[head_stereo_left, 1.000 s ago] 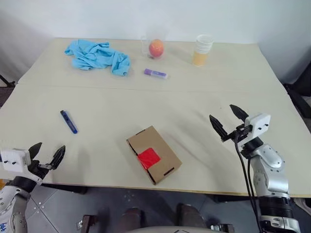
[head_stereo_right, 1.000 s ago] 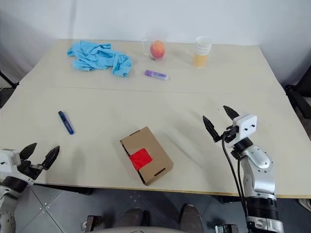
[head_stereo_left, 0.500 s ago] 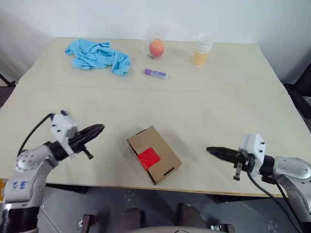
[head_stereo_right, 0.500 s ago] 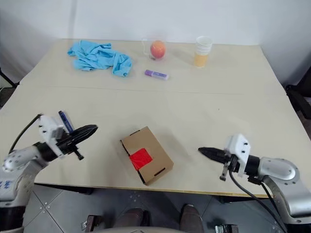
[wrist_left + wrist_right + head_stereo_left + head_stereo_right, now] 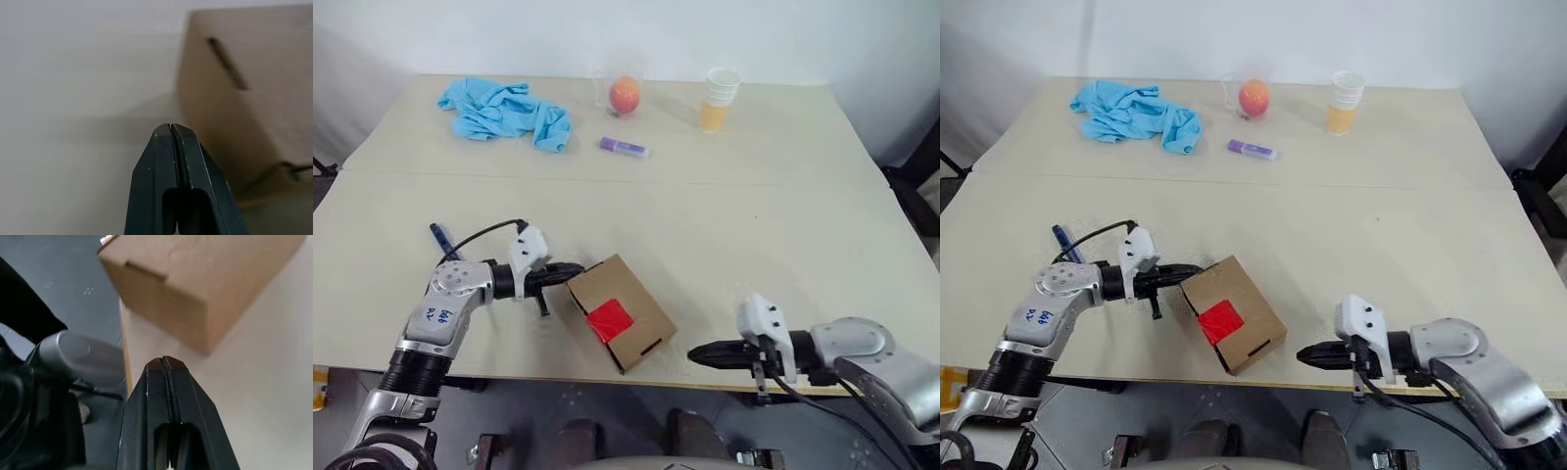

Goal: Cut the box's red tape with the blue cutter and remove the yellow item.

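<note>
both arms swung inward, left gripper [image 5: 570, 271] and right gripper [image 5: 697, 356] pinched together empty either side of the box [image 5: 622, 310]; blue cutter [image 5: 440, 235] behind left gripper, ungrasped; risk nudging box askew.

No text, label or number can be read with certainty on anything in these views.

Closed brown box [image 5: 623, 311] with red tape [image 5: 612, 319] near table's front edge, blue cutter [image 5: 439, 235] left.
</note>
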`<state>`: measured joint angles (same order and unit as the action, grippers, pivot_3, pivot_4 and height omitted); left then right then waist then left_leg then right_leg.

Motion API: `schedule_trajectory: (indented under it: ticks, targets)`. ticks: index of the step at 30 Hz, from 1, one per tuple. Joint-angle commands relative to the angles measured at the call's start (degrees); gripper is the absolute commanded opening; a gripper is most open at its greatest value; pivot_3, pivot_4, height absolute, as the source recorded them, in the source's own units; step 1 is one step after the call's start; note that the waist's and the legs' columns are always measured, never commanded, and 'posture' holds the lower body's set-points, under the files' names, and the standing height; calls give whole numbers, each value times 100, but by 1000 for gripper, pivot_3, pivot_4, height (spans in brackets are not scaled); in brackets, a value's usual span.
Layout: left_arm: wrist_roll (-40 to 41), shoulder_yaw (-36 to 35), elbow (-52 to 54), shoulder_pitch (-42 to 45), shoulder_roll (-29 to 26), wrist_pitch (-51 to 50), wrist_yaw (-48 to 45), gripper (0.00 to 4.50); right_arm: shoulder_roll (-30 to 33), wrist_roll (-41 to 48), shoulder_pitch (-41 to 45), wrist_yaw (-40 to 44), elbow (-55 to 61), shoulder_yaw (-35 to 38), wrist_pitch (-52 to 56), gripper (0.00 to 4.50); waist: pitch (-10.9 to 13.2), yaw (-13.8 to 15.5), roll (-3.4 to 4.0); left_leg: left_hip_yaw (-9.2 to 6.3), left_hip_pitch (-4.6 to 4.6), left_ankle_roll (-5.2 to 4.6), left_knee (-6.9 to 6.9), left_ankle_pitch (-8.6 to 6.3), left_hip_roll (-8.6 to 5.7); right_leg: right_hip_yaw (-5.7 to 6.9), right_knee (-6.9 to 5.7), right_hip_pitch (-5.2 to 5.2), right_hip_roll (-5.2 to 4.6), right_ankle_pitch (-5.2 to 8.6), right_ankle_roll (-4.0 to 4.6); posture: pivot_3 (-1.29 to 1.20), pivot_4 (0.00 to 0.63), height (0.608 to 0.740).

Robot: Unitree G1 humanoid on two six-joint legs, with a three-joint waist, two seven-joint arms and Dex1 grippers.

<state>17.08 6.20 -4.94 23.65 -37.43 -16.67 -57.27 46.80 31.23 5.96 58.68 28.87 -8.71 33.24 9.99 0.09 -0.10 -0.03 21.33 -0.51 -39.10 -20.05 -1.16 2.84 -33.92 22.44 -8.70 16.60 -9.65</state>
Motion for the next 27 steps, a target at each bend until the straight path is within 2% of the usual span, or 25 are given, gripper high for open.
schedule_trajectory:
  ticks: [1, 7, 12, 17, 22, 27]
  targets:
    - [146, -38, 251, -26, -73, -195, -262, 23, -302, -74, 196, -343, -85, -90, 194, 0, 0, 5, 0, -2, 0, 0, 0, 0, 0, 0, 0, 0, 0, 0, 0, 0, 150, 740]
    - [359, -188, 865, -359, 90, -987, 8, 23, -849, -51, 740, -925, -513, 109, 656, 0, 1, -2, -2, -6, 0, 0, -1, 0, 0, -1, -4, -1, 0, 0, 1, 0, 150, 740]
    - [585, -6, 1967, -930, 470, -1723, 337, 23, -1002, -979, 1591, -1576, -1702, 232, 224, 0, 1, -9, -1, -3, -3, 0, -2, 0, -2, -5, -6, -2, -2, -3, 6, 0, 150, 740]
    - [628, 28, 2328, -1146, 776, -1957, 671, 23, -981, -1651, 2182, -1734, -2726, 343, -519, 0, 1, 29, -1, -12, 7, 6, -2, 0, 1, -2, -7, 10, 5, 0, 14, 0, 150, 740]
    - [1164, -618, 2089, -900, 388, -2204, 331, 23, -413, -1596, 2087, -1310, -2870, 810, -643, 0, 3, 8, 1, -11, 13, 7, -1, 2, 1, 0, -7, 11, 6, 1, 15, 0, 150, 740]
    - [1548, -908, 1393, -158, -45, -2413, -202, 23, 395, -1071, 1112, -565, -1876, 1035, 307, 0, 2, 76, 2, -5, 13, 6, -2, 1, 2, 16, 1, 1, 8, 1, 16, 0, 150, 740]
